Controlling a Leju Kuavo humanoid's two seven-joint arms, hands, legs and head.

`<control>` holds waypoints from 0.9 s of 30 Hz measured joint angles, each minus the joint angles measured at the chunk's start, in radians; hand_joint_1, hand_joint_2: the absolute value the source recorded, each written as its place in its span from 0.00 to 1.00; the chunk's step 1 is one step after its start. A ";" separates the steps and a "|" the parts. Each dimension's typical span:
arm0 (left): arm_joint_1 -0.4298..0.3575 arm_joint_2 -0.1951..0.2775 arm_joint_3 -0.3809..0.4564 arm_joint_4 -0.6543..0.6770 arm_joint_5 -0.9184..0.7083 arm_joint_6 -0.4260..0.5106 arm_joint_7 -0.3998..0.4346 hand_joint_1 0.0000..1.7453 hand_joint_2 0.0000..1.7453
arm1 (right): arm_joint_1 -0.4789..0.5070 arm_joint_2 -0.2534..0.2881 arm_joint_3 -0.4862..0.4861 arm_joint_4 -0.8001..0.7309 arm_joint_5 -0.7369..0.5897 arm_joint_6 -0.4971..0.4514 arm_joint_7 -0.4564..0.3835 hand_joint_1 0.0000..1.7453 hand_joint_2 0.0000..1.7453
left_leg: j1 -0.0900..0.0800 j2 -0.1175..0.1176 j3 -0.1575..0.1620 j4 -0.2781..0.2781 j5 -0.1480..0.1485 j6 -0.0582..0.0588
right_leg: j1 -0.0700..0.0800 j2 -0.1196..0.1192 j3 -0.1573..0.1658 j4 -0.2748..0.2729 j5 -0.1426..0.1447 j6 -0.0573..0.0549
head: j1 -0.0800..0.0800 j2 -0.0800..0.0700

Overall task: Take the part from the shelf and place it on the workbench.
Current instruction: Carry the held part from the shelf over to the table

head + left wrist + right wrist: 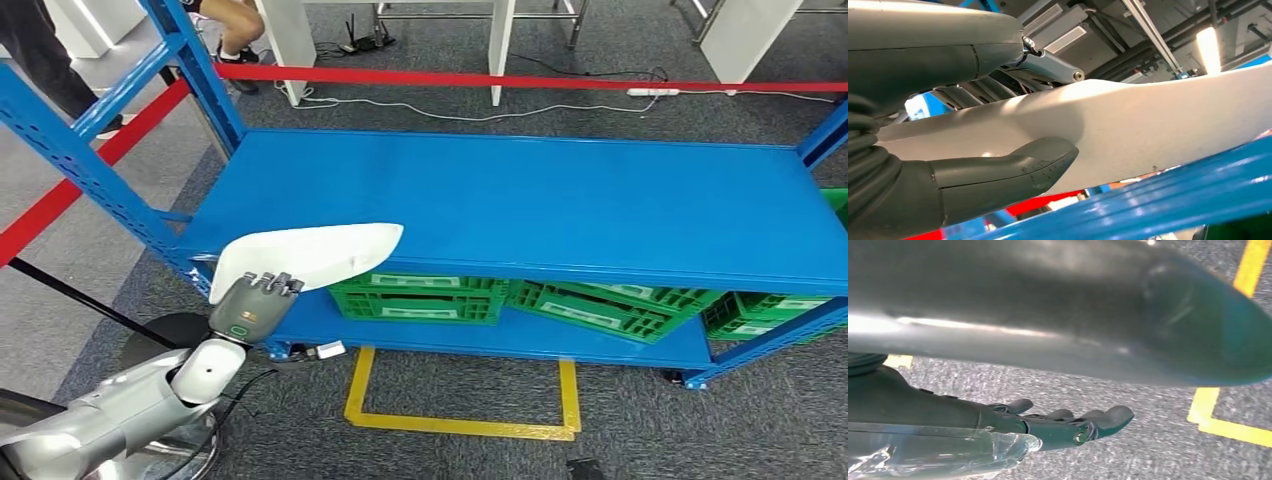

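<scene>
Head view, left to right. The left hand point(255, 300), at the near left corner of the shelf point(560, 200), is clamped on the near left end of the part point(310, 255); the left wrist view shows its thick grey thumb point(1013, 172) pressed under the part point(1148, 125) and darker fingers over it. The part is a long, smooth white shell, rounded at the held end and tapering to the right. Its long axis runs left to right along the shelf's near edge, pointing away from the hand. It appears lifted just clear of the glossy blue metal deck. Below, green ribbed plastic crates point(420, 297) sit on the lower level, above a yellow floor outline point(460, 420) on grey carpet. The right hand point(1073, 427) hangs over the carpet, fingers loosely apart and holding nothing. The left arm is plainly the nearer one for carrying.
</scene>
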 joint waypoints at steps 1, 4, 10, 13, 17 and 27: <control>-0.002 0.000 0.000 0.000 0.000 0.000 0.000 1.00 1.00 | -0.001 0.000 0.000 0.000 -0.001 0.000 0.000 0.00 0.00 | 0.004 0.000 0.049 -0.061 0.019 -0.003 | -0.001 0.000 -0.012 0.002 0.010 0.006 | 0.000 0.000; -0.009 -0.002 0.001 0.000 0.000 0.000 0.000 1.00 1.00 | -0.002 -0.002 0.000 0.000 -0.002 -0.001 0.000 0.00 0.00 | 0.004 -0.002 0.168 -0.244 0.000 0.009 | 0.000 0.000 -0.035 0.003 0.042 0.026 | -0.001 0.000; -0.002 -0.004 -0.002 0.000 0.000 -0.001 -0.003 1.00 1.00 | 0.011 -0.002 0.000 0.000 -0.005 -0.002 0.000 0.00 0.00 | -0.002 0.004 0.120 -0.267 0.050 0.061 | -0.008 -0.001 -0.086 0.105 -0.068 0.055 | 0.004 0.000; 0.000 -0.004 -0.004 0.000 0.000 -0.001 -0.003 1.00 1.00 | 0.007 -0.002 0.000 0.000 -0.005 -0.002 0.000 0.00 0.00 | -0.007 0.004 0.077 -0.266 0.084 0.064 | -0.006 0.000 -0.108 0.286 -0.151 0.055 | 0.006 0.000; -0.003 -0.003 -0.007 0.002 0.000 -0.001 -0.002 1.00 1.00 | 0.002 -0.002 0.000 0.000 -0.006 -0.002 0.000 0.00 0.00 | -0.011 0.004 0.031 -0.262 0.124 0.054 | 0.004 0.003 0.061 0.132 -0.094 0.038 | 0.006 0.000; -0.017 0.002 -0.018 0.002 0.000 -0.001 0.001 1.00 1.00 | -0.002 0.001 0.000 0.000 -0.008 -0.002 -0.002 0.00 0.00 | -0.006 0.005 -0.001 -0.238 0.102 0.011 | 0.007 0.002 0.121 -0.015 -0.095 -0.007 | 0.003 0.000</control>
